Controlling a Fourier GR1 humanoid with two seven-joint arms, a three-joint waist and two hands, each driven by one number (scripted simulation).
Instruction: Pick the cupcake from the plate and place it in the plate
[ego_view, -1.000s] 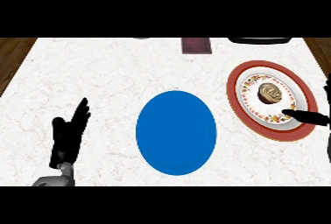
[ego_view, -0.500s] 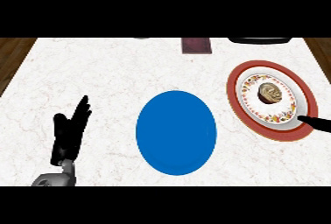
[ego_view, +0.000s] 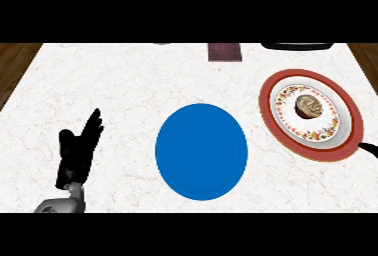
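A brown cupcake (ego_view: 311, 106) sits in the middle of a floral white plate with a red rim (ego_view: 339, 139) at the right of the counter. A plain blue plate (ego_view: 201, 151) lies in the centre with nothing on it. My left hand (ego_view: 76, 154) rests open at the lower left, fingers straight and pointing away from me. Of my right hand only a black fingertip (ego_view: 368, 149) shows at the right edge, just below the red rim; the rest of that hand is out of view.
A dark maroon block (ego_view: 224, 51) lies at the counter's far edge, and a black object (ego_view: 297, 46) sits to its right. Wooden floor shows beyond the counter's left and right corners.
My right hand has drawn back to the right, off the floral plate, until only a fingertip shows. The cupcake and the left hand have not moved.
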